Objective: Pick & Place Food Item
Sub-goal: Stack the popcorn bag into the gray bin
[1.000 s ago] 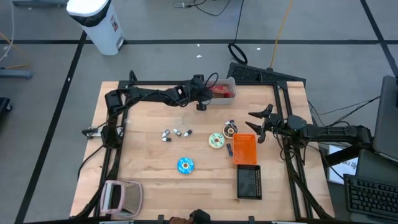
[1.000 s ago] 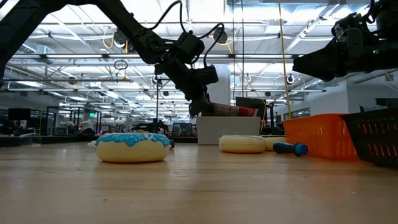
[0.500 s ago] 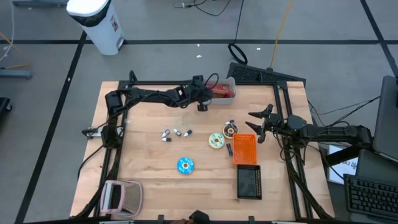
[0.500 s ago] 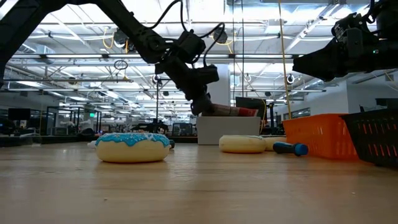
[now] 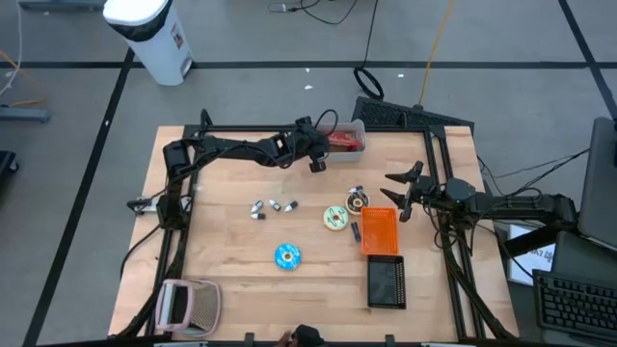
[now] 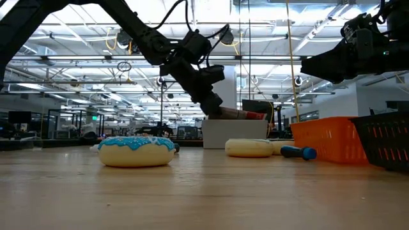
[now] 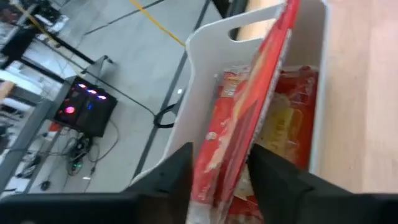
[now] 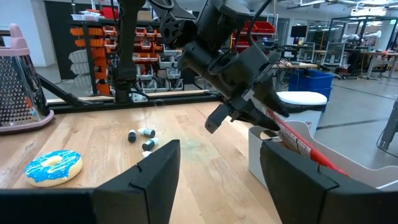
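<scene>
A white bin (image 5: 359, 126) stands at the table's far edge. A red food packet (image 7: 249, 118) stands tilted on edge inside it, its top end above the rim. My left gripper (image 5: 326, 145) reaches to the bin from the table's left, slanting down, its fingers on either side of the packet's near end. In the low view the left gripper (image 6: 214, 107) sits just above the bin (image 6: 233, 133). More red and yellow wrapping (image 7: 292, 124) lies in the bin behind the packet. My right gripper (image 5: 395, 198) waits open at the right, above the table. My left gripper has the red packet's near end (image 7: 221, 168) between its two fingers, one on each flat face. The fingers come slanting down from the table's left. The packet leans on edge in the bin, its lower part inside the walls.
A blue-iced donut (image 5: 287, 255) and a cream donut (image 5: 335, 218) lie mid-table. An orange basket (image 5: 379, 231) and a black basket (image 5: 385, 282) stand to the right. Small items (image 5: 273, 206) lie left of centre, and a pink grater (image 5: 188, 304) sits at the near left corner.
My left gripper has stayed at the bin and rolled about its own axis; in the low view its body is turned differently than a second ago. The red packet stays in the bin.
</scene>
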You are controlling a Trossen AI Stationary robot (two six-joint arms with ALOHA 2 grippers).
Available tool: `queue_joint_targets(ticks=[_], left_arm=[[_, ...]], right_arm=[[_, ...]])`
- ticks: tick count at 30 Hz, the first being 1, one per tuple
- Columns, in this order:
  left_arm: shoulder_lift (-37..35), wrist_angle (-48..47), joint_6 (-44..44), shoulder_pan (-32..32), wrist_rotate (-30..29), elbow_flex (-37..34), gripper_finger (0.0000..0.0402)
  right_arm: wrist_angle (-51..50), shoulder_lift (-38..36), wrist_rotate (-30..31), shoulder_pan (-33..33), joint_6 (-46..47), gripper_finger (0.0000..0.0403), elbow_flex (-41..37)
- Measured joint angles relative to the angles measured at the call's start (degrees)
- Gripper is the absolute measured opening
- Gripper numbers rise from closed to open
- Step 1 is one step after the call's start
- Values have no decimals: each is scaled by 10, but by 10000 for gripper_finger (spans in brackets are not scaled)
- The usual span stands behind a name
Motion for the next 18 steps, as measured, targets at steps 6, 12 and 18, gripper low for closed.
queue_joint_targets(ticks=[6, 12, 18], left_arm=[[-6, 45, 3, -9, -109, 0, 252], [-33, 65, 14, -22, -140, 0, 301], [-71, 30, -26, -40, -66, 0, 316]], right_arm=[[0, 0, 0, 0, 0, 210, 0], [0, 0, 0, 0, 0, 210, 0], [0, 0, 0, 0, 0, 210, 0]])
